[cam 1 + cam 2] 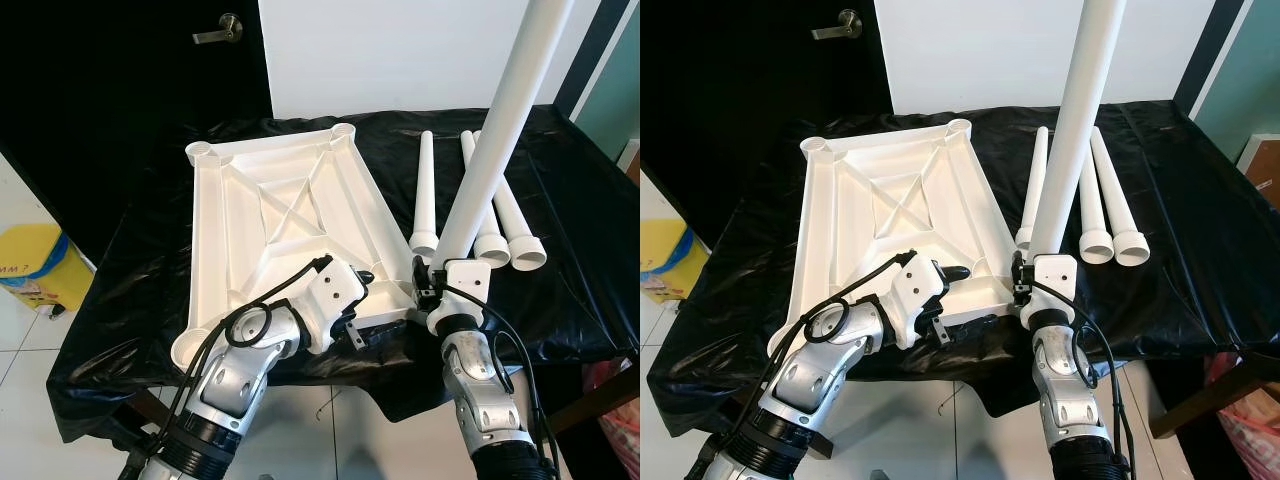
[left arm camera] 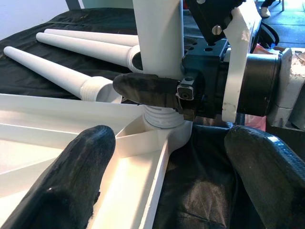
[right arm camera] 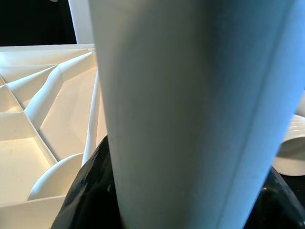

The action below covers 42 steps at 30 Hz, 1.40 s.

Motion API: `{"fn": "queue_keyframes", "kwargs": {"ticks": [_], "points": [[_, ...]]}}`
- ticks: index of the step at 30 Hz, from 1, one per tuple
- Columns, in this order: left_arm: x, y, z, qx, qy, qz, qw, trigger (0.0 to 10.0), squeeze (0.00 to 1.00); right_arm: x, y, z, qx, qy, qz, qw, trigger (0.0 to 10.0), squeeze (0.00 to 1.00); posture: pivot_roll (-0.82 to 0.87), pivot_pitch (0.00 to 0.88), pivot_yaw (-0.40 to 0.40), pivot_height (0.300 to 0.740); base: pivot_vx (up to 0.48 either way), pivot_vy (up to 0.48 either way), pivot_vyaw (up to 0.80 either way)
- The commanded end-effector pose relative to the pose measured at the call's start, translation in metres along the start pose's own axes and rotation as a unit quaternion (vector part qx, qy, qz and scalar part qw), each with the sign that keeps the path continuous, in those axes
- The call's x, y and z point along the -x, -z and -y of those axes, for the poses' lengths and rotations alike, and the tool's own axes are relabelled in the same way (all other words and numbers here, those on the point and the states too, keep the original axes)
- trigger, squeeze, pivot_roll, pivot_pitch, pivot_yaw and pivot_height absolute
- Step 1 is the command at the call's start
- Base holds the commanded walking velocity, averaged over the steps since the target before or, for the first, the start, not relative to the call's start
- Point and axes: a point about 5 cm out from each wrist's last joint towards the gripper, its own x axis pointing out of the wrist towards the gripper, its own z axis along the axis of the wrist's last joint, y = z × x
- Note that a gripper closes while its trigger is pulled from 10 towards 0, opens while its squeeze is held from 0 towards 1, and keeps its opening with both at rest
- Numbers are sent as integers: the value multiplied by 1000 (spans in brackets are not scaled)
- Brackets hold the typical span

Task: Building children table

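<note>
R gripper (image 1: 1025,283) was clamped on the long white plastic leg tube (image 1: 1072,130), frame centre, threaded end in the near-right corner socket of the white ribbed upturned tabletop (image 1: 890,200). L gripper (image 1: 375,300) open, bracing tabletop edge. We judged: keep tube vertical, twist w/o cross-threading.

White tabletop (image 1: 290,215) upside down, 1 leg (image 1: 495,130) upright in corner, 3 legs (image 1: 480,200) lying beside

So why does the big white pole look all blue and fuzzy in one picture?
In the right wrist view the table leg sits too close, so it blurs and catches bluish light; the left wrist view shows it sharp above the blurred near fingers; both eye views are crisp.
</note>
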Motion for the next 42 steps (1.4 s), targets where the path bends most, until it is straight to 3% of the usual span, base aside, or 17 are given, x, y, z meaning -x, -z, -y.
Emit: {"fn": "queue_keyframes", "kwargs": {"ticks": [1, 12, 13, 28, 29, 30, 31, 34, 42], "points": [[0, 2, 0, 3, -18, -2, 1000, 10000, 0, 10, 23, 0, -3, -3, -60, 998, 10000, 0, -36, 24, 23, 740, 0, 0, 0], [1, 1, -1, 3, -21, -2, 1000, 10000, 0, 11, 13, -3, -13, -24, -35, 999, 10000, 0, -35, 29, 19, 740, 0, 0, 0], [1, 1, -2, 3, -22, -2, 1000, 10000, 0, 11, 13, -3, -13, -25, -34, 999, 10000, 1000, -35, 29, 19, 740, 0, 0, 0], [0, 1, -1, 6, -24, 0, 1000, 10000, 0, 15, 0, 16, -7, -85, 3, 996, 10000, 1000, -49, 45, 22, 740, 0, 0, 0], [0, 1, -1, 6, -24, 0, 1000, 10000, 0, 16, -1, 19, -6, -97, 7, 995, 10000, 75, -51, 46, 25, 740, 0, 0, 0], [0, 1, -1, 6, -24, 0, 1000, 10000, 0, 17, -2, 21, -6, -106, 9, 994, 10000, 75, -51, 46, 25, 740, 0, 0, 0], [0, 1, -1, 6, -23, 0, 1000, 10000, 0, 17, -2, 24, -1, -118, 10, 993, 10000, 0, -51, 46, 26, 740, 0, 0, 0], [0, 1, -2, 5, -22, -1, 1000, 10000, 0, 16, -3, 29, 18, -157, 9, 987, 10000, 0, -52, 45, 29, 740, 0, 0, 0], [0, 1, -3, 4, -22, -1, 1000, 10000, 0, 9, -7, 33, 35, -187, 13, 982, 10000, 0, -49, 43, 34, 740, 0, 0, 0]]}}
